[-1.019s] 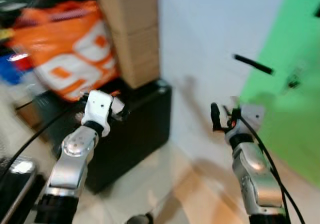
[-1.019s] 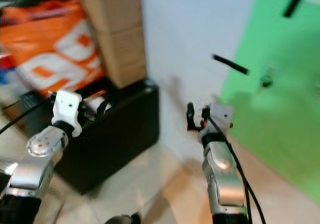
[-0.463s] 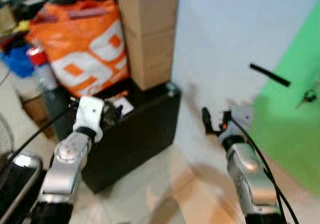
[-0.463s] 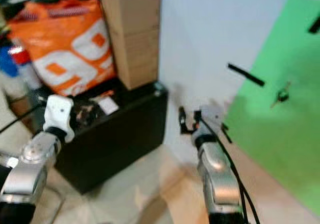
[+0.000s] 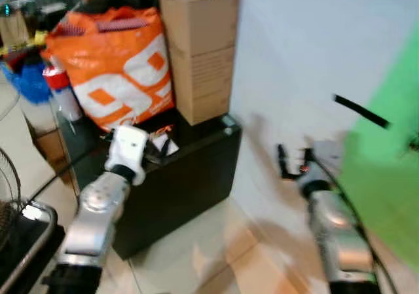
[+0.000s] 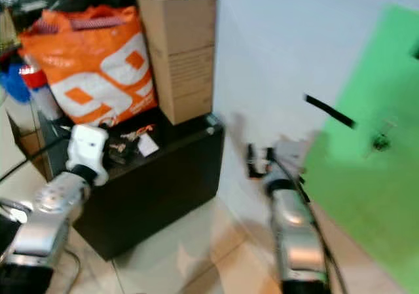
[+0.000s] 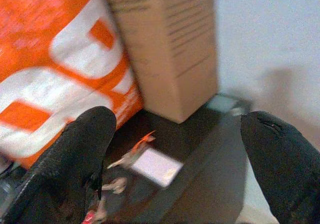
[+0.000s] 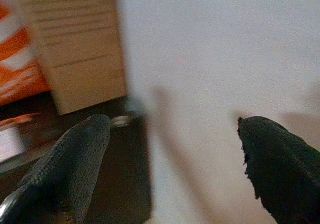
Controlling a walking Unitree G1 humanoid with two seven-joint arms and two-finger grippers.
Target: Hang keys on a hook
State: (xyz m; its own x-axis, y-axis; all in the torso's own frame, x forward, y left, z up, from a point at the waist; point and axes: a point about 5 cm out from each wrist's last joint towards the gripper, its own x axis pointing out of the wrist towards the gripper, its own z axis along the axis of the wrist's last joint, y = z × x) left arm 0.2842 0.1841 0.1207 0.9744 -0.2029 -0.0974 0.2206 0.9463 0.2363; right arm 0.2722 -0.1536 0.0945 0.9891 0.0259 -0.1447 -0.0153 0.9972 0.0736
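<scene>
Left gripper [image 7: 175,149] is raised over the near-left part of a black cabinet [image 6: 163,176], fingers [image 7: 70,159] spread wide w/ nothing between them. Through the wrist view, the keys [image 7: 117,186] lie on the cabinet top just past the fingertips, beside a white card [image 7: 156,166] and an orange tag [image 7: 142,140]. In the right eye view the keys [image 6: 119,148] sit at approx 3 o'clock of the gripper's white wrist block, close but not touching; the card is just beyond them.

Right gripper [image 5: 293,163] is held up in front of a pale wall [image 5: 294,52], fingers [image 8: 65,164] also apart, empty, well away from the keys, which are off at its 9 o'clock across the cabinet corner.

Further out: a cardboard box [image 6: 177,52] stands on the cabinet's back corner against the wall, w/ an orange bag [image 6: 91,65] at its 9 o'clock. On the wall at 2 o'clock of the right gripper, a black strip of tape lies flat across the edge of a green panel [image 6: 373,196]. A small dark item [image 6: 380,140] hangs on that panel, too blurred to tell. Floor is beige tile [image 6: 196,261].
</scene>
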